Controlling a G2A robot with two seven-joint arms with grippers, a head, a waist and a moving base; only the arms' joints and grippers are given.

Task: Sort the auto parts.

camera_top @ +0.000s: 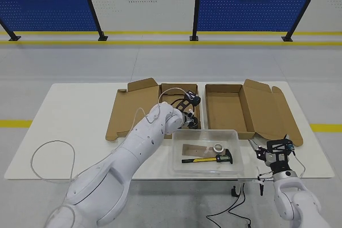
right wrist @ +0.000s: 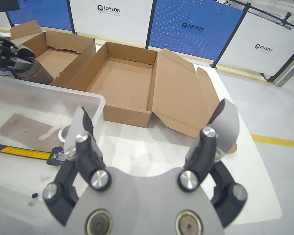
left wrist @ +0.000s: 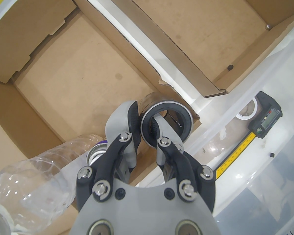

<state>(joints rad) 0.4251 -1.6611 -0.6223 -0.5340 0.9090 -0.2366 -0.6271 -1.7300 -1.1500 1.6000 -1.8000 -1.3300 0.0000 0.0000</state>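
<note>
Top view: we see the left gripper (camera_top: 188, 118) over the open brown cardboard box (camera_top: 139, 111). The right gripper (camera_top: 272, 154) sits beside the clear plastic bin (camera_top: 238, 159).

Left wrist view: jaws pinch the wall of a steel cylindrical sleeve w/ black rubber rim (left wrist: 186, 123), one finger inside. We judge it heavy, stiff, prob. slick; the rim wall is the best hold.

Right wrist view: jaws wide, empty.

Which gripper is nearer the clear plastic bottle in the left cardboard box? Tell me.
Left. The left gripper, gripping a dark-rimmed metal cylinder, is beside the bottle; the right gripper is across, past the clear plastic bin.
</note>
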